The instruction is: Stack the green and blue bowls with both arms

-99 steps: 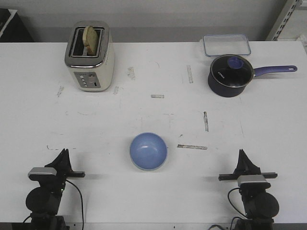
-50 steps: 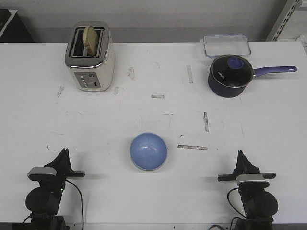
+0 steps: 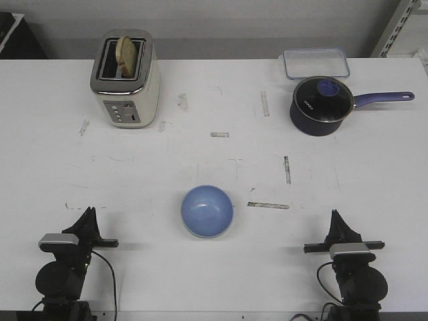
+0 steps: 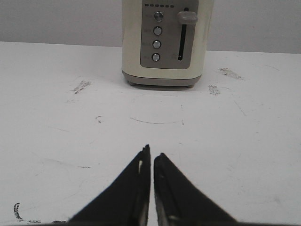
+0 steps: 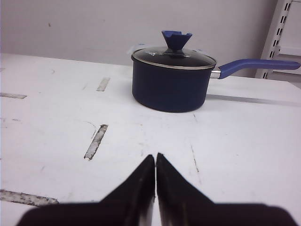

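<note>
The light blue bowl (image 3: 207, 211) sits upright on the white table (image 3: 214, 160), near the front middle, between the two arms. No separate mint green bowl shows in any view. My left gripper (image 3: 88, 212) rests low at the front left, shut and empty, well left of the bowl. In the left wrist view its tips (image 4: 151, 151) point toward the toaster. My right gripper (image 3: 334, 215) rests low at the front right, shut and empty, well right of the bowl. In the right wrist view its tips (image 5: 155, 155) point toward the saucepan.
A cream toaster (image 3: 125, 79) with bread in its slot stands at the back left, also seen in the left wrist view (image 4: 167, 42). A dark blue lidded saucepan (image 3: 322, 105) stands at the back right, also in the right wrist view (image 5: 170, 82). A clear lidded container (image 3: 315, 62) lies behind it.
My right gripper has settled very slightly lower. The bowl and the left arm have not moved.
</note>
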